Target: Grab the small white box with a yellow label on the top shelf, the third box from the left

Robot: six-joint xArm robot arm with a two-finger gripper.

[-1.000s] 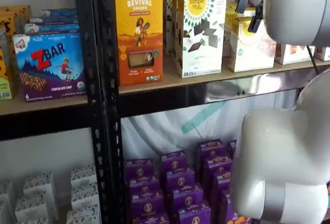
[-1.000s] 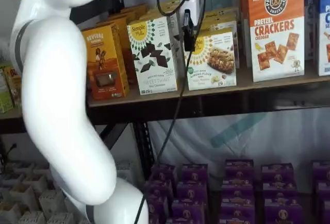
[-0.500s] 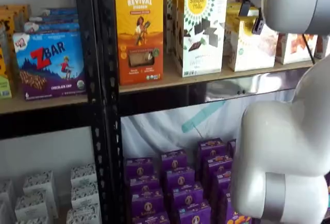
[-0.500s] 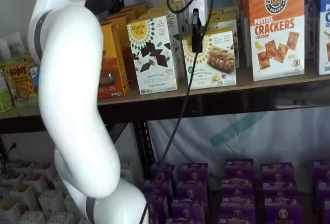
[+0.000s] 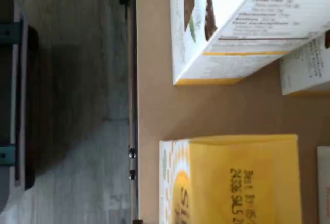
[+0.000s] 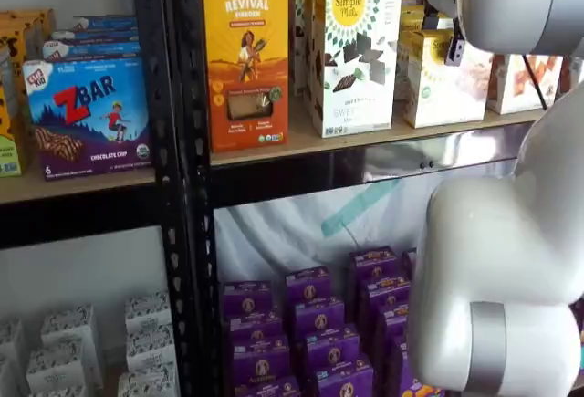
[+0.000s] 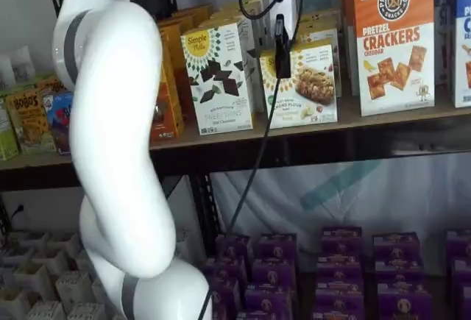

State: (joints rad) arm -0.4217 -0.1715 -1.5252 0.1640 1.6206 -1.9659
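A: The arm (image 7: 110, 151) has swung right; the gripper (image 7: 281, 44) now hangs directly before the small white box (image 7: 305, 84) on the top shelf (image 7: 383, 118).

B: Fingers side-on: whether parted, I cannot tell. Approach looks nearly complete.

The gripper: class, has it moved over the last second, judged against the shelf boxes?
Yes. In a shelf view the gripper has shifted right: a second ago it hung over the small white box's left edge, now it hangs further in from that edge.

wrist view looks down, close; both shelf views face the top shelf (image 7: 383, 118).
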